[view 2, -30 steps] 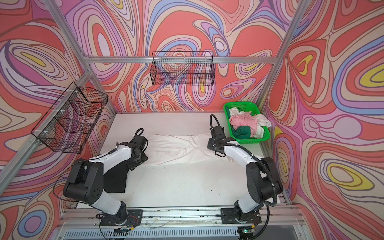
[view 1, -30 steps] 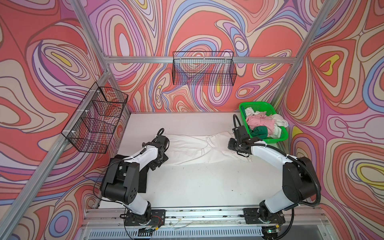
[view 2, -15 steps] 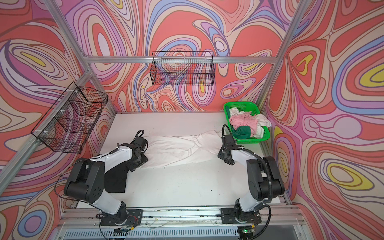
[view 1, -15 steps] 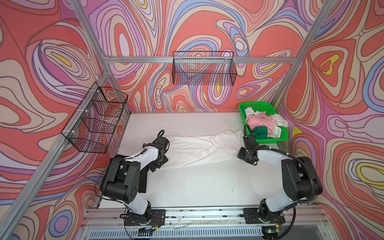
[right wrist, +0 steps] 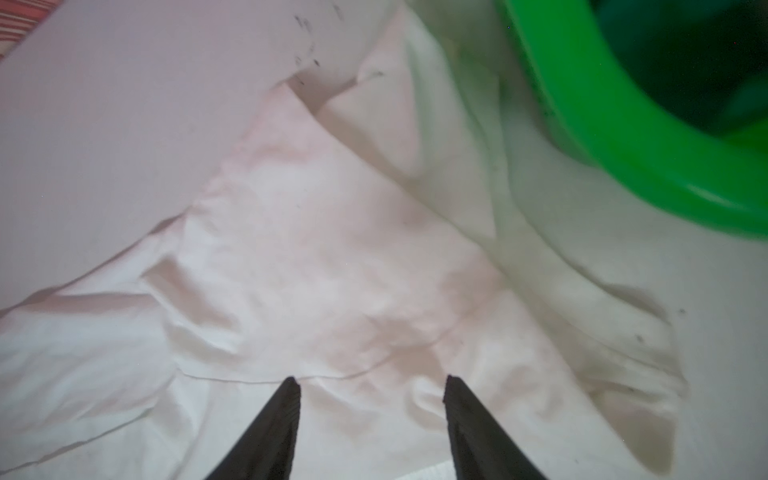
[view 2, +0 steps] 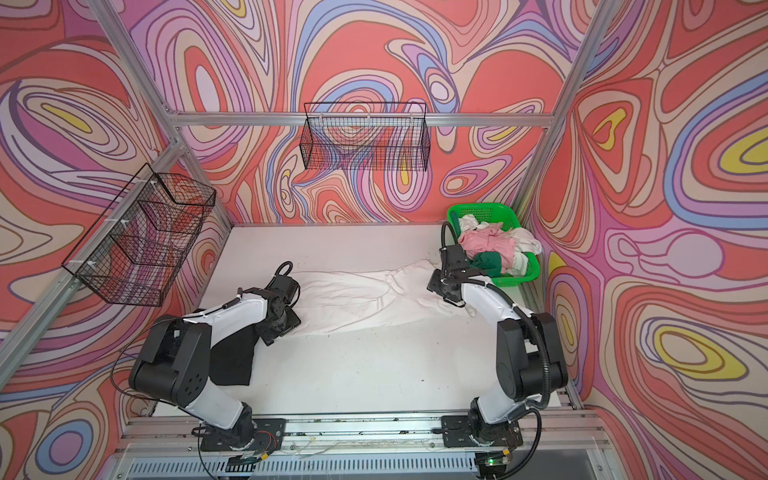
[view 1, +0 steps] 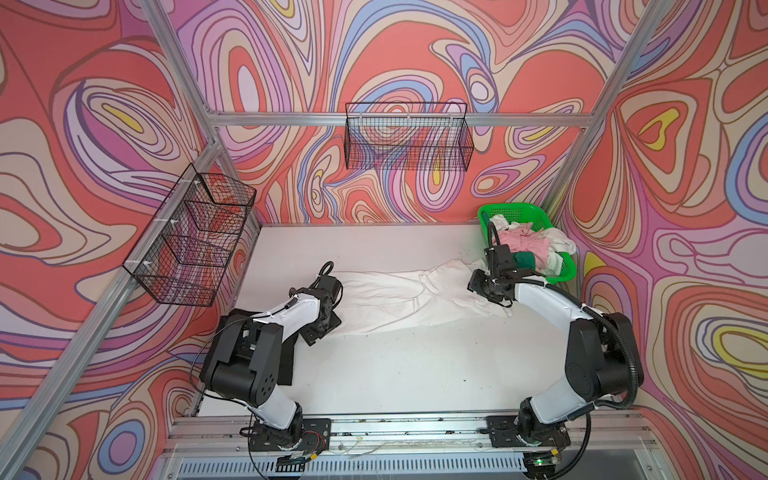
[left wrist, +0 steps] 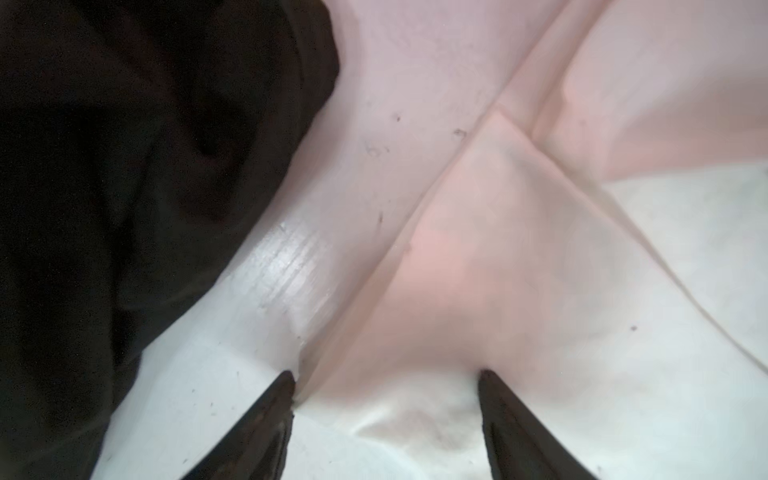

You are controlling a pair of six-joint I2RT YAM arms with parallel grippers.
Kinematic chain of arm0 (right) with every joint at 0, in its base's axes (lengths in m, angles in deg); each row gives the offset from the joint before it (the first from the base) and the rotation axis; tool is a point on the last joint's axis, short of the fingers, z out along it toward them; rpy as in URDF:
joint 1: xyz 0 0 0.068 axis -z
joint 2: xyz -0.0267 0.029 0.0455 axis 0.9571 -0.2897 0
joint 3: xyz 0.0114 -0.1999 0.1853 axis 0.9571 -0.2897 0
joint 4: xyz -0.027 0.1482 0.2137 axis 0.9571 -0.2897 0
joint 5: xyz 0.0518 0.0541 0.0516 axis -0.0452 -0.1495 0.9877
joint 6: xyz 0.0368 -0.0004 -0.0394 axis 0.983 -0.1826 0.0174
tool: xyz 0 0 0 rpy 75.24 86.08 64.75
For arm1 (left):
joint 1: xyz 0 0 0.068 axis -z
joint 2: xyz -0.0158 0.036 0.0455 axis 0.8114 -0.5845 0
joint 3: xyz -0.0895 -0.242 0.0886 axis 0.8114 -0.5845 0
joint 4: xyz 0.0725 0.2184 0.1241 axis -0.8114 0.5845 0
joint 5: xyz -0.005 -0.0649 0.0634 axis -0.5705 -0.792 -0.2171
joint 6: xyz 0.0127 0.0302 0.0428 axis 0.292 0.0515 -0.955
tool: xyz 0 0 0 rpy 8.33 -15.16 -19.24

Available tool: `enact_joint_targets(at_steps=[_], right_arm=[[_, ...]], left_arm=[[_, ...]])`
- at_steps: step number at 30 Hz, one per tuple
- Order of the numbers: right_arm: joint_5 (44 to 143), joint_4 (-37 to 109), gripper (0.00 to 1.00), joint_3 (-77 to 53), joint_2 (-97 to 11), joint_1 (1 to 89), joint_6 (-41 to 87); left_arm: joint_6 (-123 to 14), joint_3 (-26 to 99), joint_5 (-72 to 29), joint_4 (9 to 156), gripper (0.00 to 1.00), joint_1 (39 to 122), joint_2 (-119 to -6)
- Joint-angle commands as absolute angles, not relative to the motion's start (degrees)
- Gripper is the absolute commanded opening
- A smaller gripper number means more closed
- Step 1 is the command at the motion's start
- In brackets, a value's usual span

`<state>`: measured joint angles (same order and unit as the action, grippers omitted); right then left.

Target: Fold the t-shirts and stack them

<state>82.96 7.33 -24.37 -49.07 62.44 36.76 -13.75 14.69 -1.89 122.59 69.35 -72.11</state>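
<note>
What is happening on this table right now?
A robot is busy with a large off-white t-shirt spread across the table. The left tool and the right tool hang open over its opposite ends, gripping nothing. A black t-shirt lies on the table's left side, and more shirts wait crumpled in the green basket.

Top views overlook the whole table; wrist views hug the t-shirt.
</note>
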Motion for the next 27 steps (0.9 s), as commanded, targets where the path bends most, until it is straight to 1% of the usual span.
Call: enact_joint_targets(at_steps=[1, 2, 6, 10, 13, 15, 18, 23, 27], right_arm=[[82.8, 6.1, 0.59, -21.3, -54.9, 59.4, 37.4], [82.9, 7.1, 0.59, -20.7, -55.9, 59.0, 37.7], [85.1, 7.1, 0.59, -15.6, -66.1, 57.7, 38.0], [83.3, 7.2, 0.59, -11.5, -72.0, 56.0, 37.6], [84.8, 7.1, 0.59, -7.9, -77.0, 55.3, 37.3], [85.2, 5.6, 0.59, -4.0, -81.2, 54.2, 35.8], [82.1, 1.5, 0.59, 3.4, -86.9, 51.8, 33.0], [84.8, -0.1, 0.59, 11.2, -92.7, 49.7, 30.2], [83.6, -4.2, 0.59, 20.3, -97.2, 47.9, 26.9]], left_arm=[[-12.7, 14.0, -1.6, 123.8, 0.72, 69.5, -72.1], [-12.5, 14.2, -1.7, 124.0, 0.72, 69.5, -72.2], [-12.3, 13.7, -2.8, 124.0, 0.72, 69.7, -71.9], [-11.9, 11.8, -5.0, 124.2, 0.72, 70.1, -70.0], [-11.2, 10.0, -6.3, 124.5, 0.72, 70.8, -68.0], [-10.7, 8.8, -7.2, 125.0, 0.72, 71.3, -66.8], [-9.7, 6.3, -8.3, 125.5, 0.72, 72.8, -64.3], [-6.4, 2.4, -8.7, 128.1, 0.71, 77.4, -58.8], [-0.5, -0.7, -10.2, 130.4, 0.71, 83.8, -53.2]])
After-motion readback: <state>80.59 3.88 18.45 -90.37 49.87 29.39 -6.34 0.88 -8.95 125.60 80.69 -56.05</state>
